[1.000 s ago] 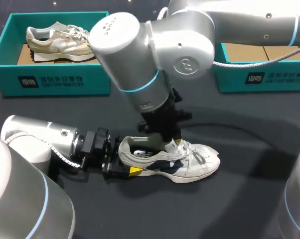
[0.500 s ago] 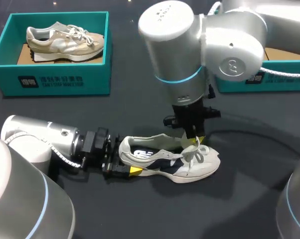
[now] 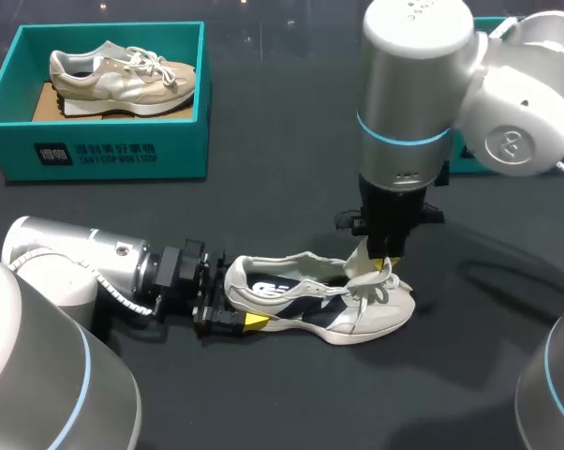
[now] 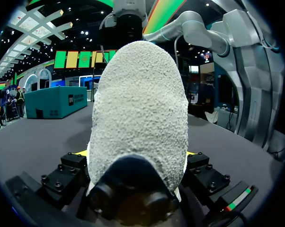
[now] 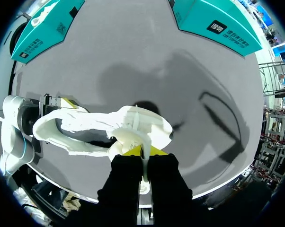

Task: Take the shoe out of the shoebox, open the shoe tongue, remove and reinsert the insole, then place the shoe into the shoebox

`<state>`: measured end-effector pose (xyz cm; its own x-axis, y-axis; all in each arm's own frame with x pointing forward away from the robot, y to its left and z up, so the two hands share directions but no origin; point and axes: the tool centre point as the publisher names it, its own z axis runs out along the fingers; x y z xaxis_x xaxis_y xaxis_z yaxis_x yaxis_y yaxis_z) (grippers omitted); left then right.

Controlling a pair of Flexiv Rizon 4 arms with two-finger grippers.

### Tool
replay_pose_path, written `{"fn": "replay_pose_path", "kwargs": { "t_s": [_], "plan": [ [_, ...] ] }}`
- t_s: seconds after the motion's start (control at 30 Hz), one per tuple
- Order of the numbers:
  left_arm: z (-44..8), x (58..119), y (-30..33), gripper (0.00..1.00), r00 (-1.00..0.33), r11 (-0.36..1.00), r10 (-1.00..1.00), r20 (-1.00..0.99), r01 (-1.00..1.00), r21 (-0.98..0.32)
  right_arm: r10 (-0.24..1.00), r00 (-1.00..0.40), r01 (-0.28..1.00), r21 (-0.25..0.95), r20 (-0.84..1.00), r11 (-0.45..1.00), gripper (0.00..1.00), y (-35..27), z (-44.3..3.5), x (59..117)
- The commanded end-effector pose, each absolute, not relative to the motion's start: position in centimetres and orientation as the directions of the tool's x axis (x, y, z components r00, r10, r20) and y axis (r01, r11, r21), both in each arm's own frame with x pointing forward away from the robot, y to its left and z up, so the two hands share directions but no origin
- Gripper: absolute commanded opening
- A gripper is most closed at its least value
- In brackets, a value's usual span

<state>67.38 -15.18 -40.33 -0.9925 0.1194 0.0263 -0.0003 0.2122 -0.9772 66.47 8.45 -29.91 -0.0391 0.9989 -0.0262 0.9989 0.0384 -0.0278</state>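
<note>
Your left pincer [image 3: 237,307] lies low over the tabletop [image 3: 291,403] at the left, its arm coming in flat from that side. It is clamped on the heel of the white and navy shoe [image 3: 329,314]. In the left wrist view the rough grey heel sits between the two fingers, and in the head view one yellow tip presses the near side of the heel.

Behind this arm, at the back left of the tabletop, stands a teal shoebox [image 3: 104,155]. A beige shoe [image 3: 123,75] lies in it with its toe toward the right.

The white shoe rests sole-down on the tabletop, outside either box. Its long axis runs left to right, with the heel at the left in your left pincer and the toe at the right. The mouth of the shoe is open and the dark insole [image 3: 273,289] shows inside.

Your right pincer [image 3: 383,265] hangs straight down over the laced front of the shoe, with its arm coming in from the right. Its fingers are nearly together, pinching a white strip that looks like the tongue [image 3: 360,272]. The strip is lifted clear of the laces.

Beyond this arm, at the back right, stands a second teal shoebox [image 5: 199,19], and you cannot see into it.
</note>
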Motion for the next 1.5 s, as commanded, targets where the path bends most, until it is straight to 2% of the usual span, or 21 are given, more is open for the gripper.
{"fn": "replay_pose_path", "kwargs": {
  "t_s": [0.03, 0.3, 0.7, 0.73, 0.83, 0.87, 1.2, 1.5],
  "plan": [
    [-40.5, 67.3, -14.9, 0.00, -0.993, 0.214, 0.119, 0.026, 0.000, -0.977, 0.975, -0.138, 0.990, -0.018, 0.173, 0.143, 0.00, 7.1, -29.8, 66.1],
    [-40.5, 67.3, -14.9, 0.00, -0.993, 0.214, 0.119, 0.026, 0.000, -0.977, 0.926, -0.281, 0.957, 0.003, 0.254, 0.290, 0.00, 6.1, -31.5, 65.9],
    [-40.5, 67.3, -14.9, 0.00, -0.993, 0.214, 0.119, 0.026, 0.000, -0.977, 0.887, -0.357, 0.931, 0.029, 0.294, 0.365, 0.00, 5.2, -33.4, 64.9],
    [-40.5, 67.3, -14.9, 0.00, -0.993, 0.214, 0.119, 0.026, 0.000, -0.977, 0.887, -0.359, 0.930, 0.029, 0.290, 0.367, 0.03, 5.1, -33.5, 64.8],
    [-40.5, 67.3, -14.9, 0.00, -0.993, 0.214, 0.119, 0.026, 0.000, -0.977, 0.891, -0.359, 0.930, 0.030, 0.279, 0.366, 0.30, 4.8, -33.7, 64.3],
    [-40.5, 67.3, -14.9, 0.00, -0.993, 0.214, 0.119, 0.026, 0.000, -0.977, 0.891, -0.360, 0.930, 0.036, 0.276, 0.365, 0.34, 4.7, -33.8, 64.2],
    [-40.5, 67.3, -14.9, 0.00, -0.993, 0.214, 0.119, 0.026, 0.000, -0.977, 0.915, -0.313, 0.950, 0.078, 0.254, 0.303, 0.39, 3.2, -34.9, 63.8],
    [-40.5, 67.3, -14.9, 0.00, -0.993, 0.214, 0.119, 0.026, 0.000, -0.977, 0.951, -0.179, 0.983, 0.091, 0.250, 0.161, 0.42, 1.7, -35.4, 64.6]
  ]
}}
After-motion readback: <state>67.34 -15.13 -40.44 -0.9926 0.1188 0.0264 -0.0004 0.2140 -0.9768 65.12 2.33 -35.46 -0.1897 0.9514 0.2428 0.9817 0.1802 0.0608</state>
